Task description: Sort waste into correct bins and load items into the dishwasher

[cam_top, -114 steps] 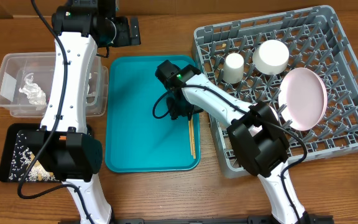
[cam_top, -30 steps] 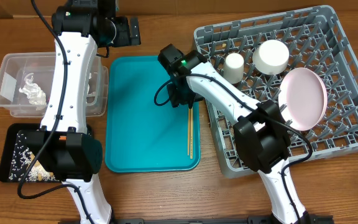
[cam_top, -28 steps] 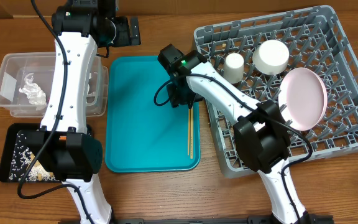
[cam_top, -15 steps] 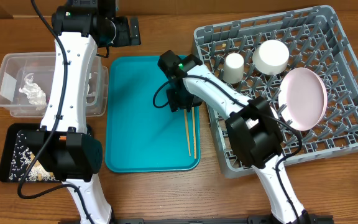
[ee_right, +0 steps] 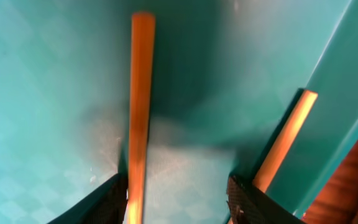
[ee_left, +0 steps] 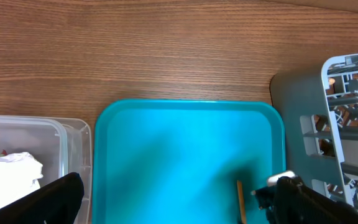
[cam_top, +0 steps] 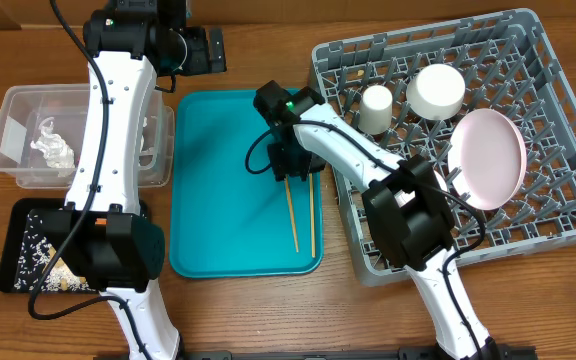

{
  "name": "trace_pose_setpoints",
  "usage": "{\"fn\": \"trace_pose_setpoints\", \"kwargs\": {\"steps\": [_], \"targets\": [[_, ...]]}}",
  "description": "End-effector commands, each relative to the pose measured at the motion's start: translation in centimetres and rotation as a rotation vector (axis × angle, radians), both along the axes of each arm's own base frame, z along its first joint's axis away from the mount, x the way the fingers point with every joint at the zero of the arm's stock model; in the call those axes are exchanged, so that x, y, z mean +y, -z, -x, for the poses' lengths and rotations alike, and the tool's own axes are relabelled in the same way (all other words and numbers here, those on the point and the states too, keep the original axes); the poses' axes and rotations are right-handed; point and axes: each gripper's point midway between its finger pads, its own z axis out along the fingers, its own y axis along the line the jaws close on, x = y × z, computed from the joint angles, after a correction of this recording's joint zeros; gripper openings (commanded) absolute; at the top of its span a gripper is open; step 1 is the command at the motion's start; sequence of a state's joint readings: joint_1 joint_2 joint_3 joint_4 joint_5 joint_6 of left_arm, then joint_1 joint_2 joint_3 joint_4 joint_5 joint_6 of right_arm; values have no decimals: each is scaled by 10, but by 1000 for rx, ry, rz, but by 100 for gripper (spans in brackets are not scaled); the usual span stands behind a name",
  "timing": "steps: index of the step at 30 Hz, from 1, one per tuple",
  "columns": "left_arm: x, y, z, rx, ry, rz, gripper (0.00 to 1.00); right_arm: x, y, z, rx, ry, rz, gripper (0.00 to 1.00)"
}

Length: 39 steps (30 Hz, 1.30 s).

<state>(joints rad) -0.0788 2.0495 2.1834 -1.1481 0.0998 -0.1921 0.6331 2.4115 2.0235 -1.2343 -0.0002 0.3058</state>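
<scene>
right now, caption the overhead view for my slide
Right gripper over two wooden chopsticks lying apart on the teal tray; cup, bowl, pink plate in grey dish rack

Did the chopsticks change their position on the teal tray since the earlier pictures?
Yes. The chopsticks lay together near the edge of the teal tray beside the grey rack; now they lie apart, one shifted toward the tray's middle, away from the rack.

Bright even light, soft shadows; overhead sharp; right wrist chopsticks blurred close-up.
</scene>
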Motion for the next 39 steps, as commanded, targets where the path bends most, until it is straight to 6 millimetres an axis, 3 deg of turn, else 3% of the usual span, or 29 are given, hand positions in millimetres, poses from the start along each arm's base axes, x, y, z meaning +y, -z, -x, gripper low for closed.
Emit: {"fn": "trace_pose_setpoints", "kwargs": {"steps": [1,11,19,22,24,28,33,36,39], "targets": [[-2,-3,2,-4,-3,-1,100,-5,24,19,76,-19,64,55],[-2,-3,2,-4,-3,-1,100,3,24,24,60,-73,75,45],[-2,-3,2,-4,-3,-1,100,4,24,24,59,-73,74,19],[-2,-3,2,-4,-3,-1,100,4,24,24,59,-73,74,15],[-2,-3,2,-4,-3,-1,100,4,24,24,59,-73,74,6],[-2,-3,2,-4,-3,-1,100,7,19,19,43,-72,62,4],[-2,-3,2,-4,-3,-1,100,33,-9,1,-12,-71,-47,4],[-2,-3,2,-4,-3,-1,100,52,-39,-12,-51,-113,-148,4],[-2,-3,2,-4,-3,-1,100,53,-70,-28,-99,-109,-187,4]]}}
